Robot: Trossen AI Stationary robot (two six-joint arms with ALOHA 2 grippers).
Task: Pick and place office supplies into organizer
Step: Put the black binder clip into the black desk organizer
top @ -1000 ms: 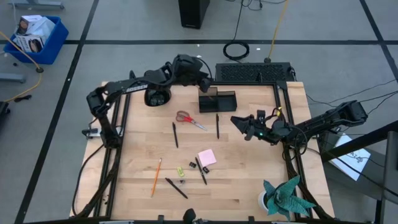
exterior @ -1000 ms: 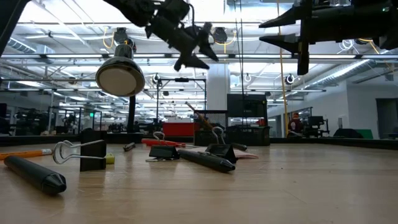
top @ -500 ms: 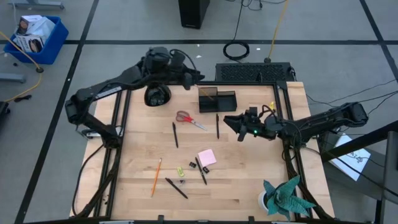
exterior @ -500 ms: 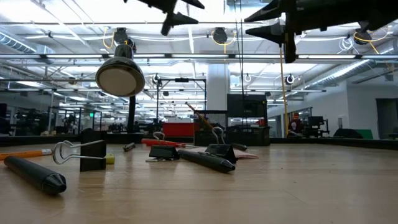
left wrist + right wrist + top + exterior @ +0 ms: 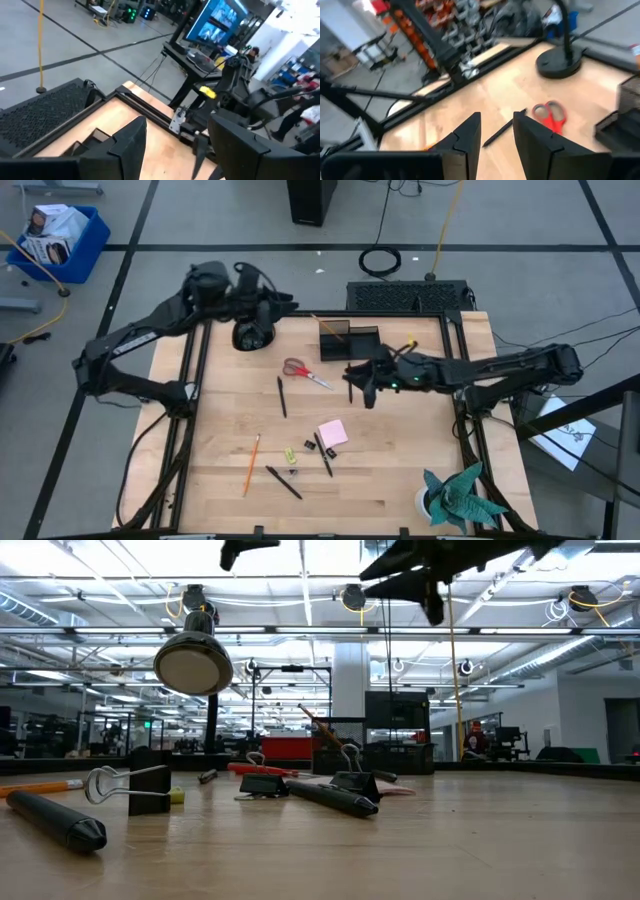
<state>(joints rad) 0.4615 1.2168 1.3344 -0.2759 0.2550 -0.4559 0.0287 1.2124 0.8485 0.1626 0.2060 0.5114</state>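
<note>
At the desk's far left corner the left claw (image 5: 283, 303) hangs above the rounded black lamp base (image 5: 251, 334), its fingers (image 5: 131, 142) spread apart with nothing between them. Along the near left part of the desk (image 5: 400, 480) lies the orange-yellow pencil (image 5: 251, 464), with a thin black pen (image 5: 283, 482) just beside it nearer the front edge and a tiny yellow-green bit (image 5: 289, 454) close by. Toward the middle, another black pen (image 5: 281, 396) lies well clear of the edges, the red-handled scissors (image 5: 303, 371) sit beyond it, and the pink sticky-note pad (image 5: 334, 432) rests near the centre beside small black clips (image 5: 312, 445). Against the far edge stands the black organizer (image 5: 350, 341), a pencil-like stick leaning out of its tall compartment. Just in front of it the right claw (image 5: 364, 388) hovers over a black pen (image 5: 349, 381), fingers (image 5: 465, 137) parted narrowly and gripping nothing. In the near right corner stands the teal paper plant (image 5: 458, 493).
</note>
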